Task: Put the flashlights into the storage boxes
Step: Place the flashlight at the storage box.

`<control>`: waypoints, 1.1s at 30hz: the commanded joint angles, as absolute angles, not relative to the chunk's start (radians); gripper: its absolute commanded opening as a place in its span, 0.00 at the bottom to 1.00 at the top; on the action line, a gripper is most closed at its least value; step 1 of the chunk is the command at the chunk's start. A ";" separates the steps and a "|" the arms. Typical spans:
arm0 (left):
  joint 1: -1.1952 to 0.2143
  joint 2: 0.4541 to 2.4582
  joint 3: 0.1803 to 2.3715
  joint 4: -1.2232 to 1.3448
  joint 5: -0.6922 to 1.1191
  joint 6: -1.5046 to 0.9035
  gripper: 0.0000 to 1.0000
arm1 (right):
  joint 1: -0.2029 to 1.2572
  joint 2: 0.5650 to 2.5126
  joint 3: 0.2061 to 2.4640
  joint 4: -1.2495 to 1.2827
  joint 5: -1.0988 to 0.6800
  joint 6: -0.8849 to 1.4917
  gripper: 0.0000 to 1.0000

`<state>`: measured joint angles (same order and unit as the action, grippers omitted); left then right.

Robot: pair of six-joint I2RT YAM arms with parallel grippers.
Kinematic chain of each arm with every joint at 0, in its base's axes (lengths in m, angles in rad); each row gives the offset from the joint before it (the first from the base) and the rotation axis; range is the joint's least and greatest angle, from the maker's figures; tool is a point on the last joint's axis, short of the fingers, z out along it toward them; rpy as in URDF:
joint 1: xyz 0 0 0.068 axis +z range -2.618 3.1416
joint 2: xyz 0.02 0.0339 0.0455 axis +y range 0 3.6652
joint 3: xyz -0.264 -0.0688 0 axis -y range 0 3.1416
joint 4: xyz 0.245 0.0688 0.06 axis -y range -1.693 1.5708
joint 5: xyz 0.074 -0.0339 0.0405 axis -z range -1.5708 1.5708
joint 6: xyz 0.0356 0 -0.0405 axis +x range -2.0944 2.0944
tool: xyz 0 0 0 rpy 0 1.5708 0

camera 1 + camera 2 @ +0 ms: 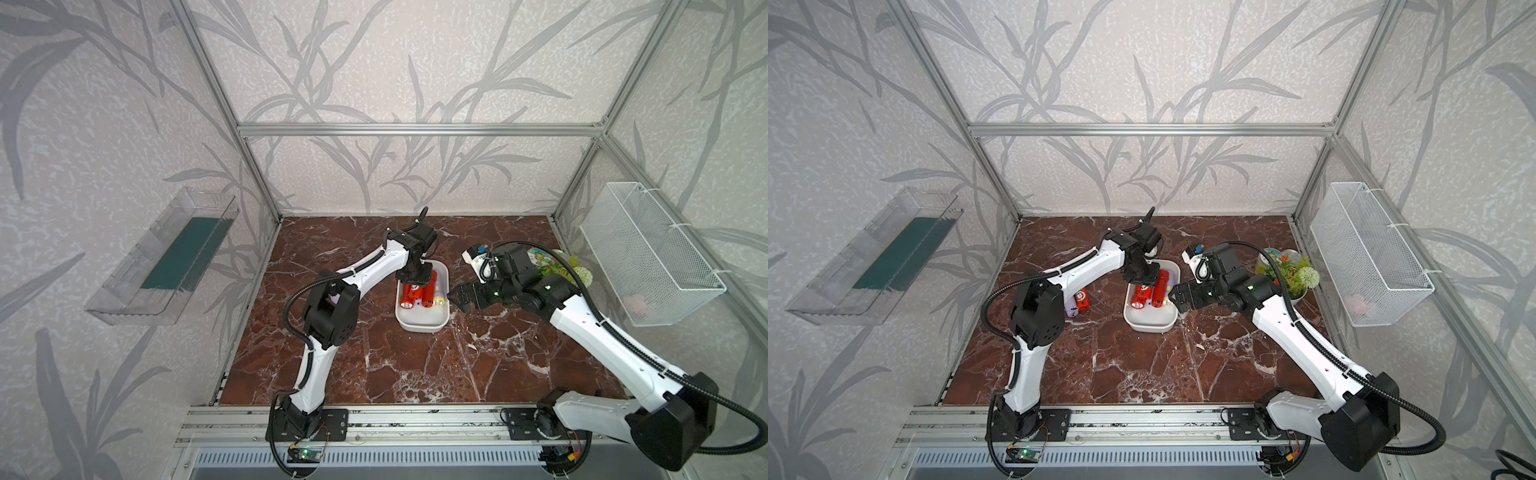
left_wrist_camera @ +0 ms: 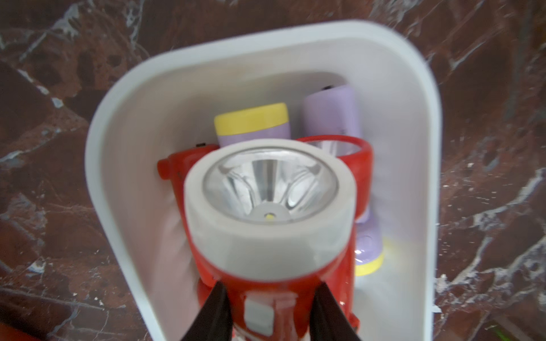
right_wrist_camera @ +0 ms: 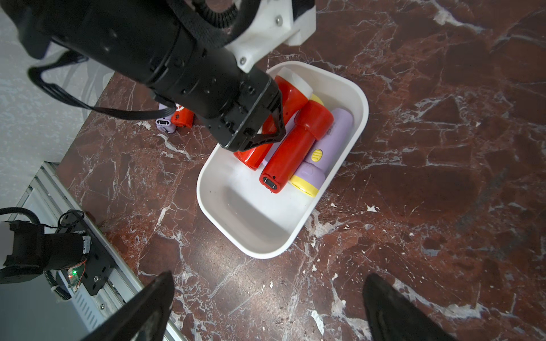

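Left tool (image 2: 271, 285) grasping red flashlight (image 2: 269, 206) in tub (image 2: 118, 124) | right tool (image 3: 269, 276) released | emblem (image 1: 414, 286) unreadable

looks like a robot lab test cell, not a real room: marble-look tabletop (image 1: 415, 365) boxed in by an aluminium frame (image 1: 415, 129) holding leaf wallpaper panels (image 1: 415, 62), left arm (image 1: 316, 374) and right arm (image 1: 582, 328) bolted to a rail (image 1: 415, 419) along the tabletop's near edge.
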<state>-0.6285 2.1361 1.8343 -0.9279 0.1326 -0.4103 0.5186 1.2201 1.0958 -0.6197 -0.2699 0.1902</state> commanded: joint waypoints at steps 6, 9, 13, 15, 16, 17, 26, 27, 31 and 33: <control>-0.632 2.112 1.809 -0.923 0.118 -0.414 0.13 | 0.514 1.203 1.089 -0.634 -0.277 0.193 0.99; -0.633 2.117 1.813 -0.929 0.119 -0.415 0.14 | 0.515 1.200 1.089 -0.638 -0.274 0.191 0.99; -0.632 2.100 1.812 -0.940 0.109 -0.414 0.25 | 0.514 1.201 1.092 -0.637 -0.270 0.191 0.99; -0.633 2.087 1.815 -0.947 0.100 -0.414 0.34 | 0.514 1.207 1.095 -0.631 -0.278 0.190 0.99; -0.632 2.077 1.813 -0.950 0.095 -0.414 0.36 | 0.515 1.211 1.096 -0.630 -0.280 0.190 0.99; -0.632 2.069 1.814 -0.952 0.091 -0.413 0.38 | 0.515 1.214 1.097 -0.628 -0.285 0.192 0.99; -0.633 2.005 1.847 -0.975 0.072 -0.401 0.57 | 0.515 1.216 1.103 -0.622 -0.290 0.195 0.99; -0.633 2.006 1.860 -0.986 0.072 -0.400 0.57 | 0.514 1.217 1.103 -0.626 -0.289 0.194 0.99; -0.632 1.969 1.874 -1.039 0.013 -0.384 0.57 | 0.514 1.213 1.108 -0.625 -0.295 0.195 0.99; -0.624 1.921 1.849 -1.062 -0.065 -0.392 0.59 | 0.515 1.215 1.111 -0.626 -0.299 0.196 0.99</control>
